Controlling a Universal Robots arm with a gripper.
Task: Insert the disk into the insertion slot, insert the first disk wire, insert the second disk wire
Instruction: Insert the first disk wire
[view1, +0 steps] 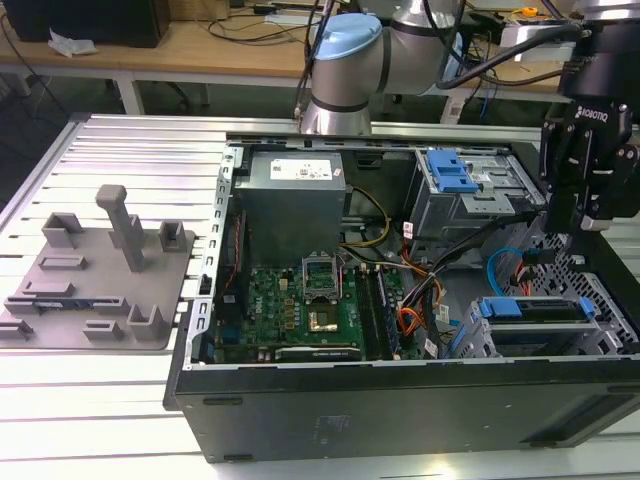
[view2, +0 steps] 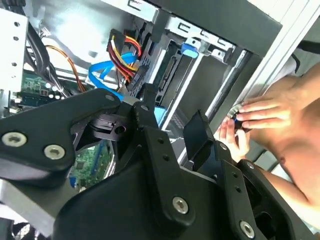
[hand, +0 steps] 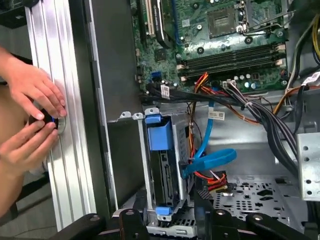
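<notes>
Fingers (view2: 200, 132) spread, empty, near disk (hand: 162, 172) seated in insertion slot (hand: 148, 170); person's hands (hand: 32, 117) beside case (hand: 107, 75).

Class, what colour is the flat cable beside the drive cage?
Flat cable: bright blue, best in first wrist view.

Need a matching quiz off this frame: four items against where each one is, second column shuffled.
Things
1. disk
2. gripper
3. person's hands
4. grey fixture plate

Places
A. on the slotted table, to the exterior view's left of the computer case
B. seated in the insertion slot of the low grey drive cage
C. over the case's end at the exterior view's right, open and empty
D. on the table rail just outside the case wall

Pairs: 1-B, 2-C, 3-D, 4-A
</notes>
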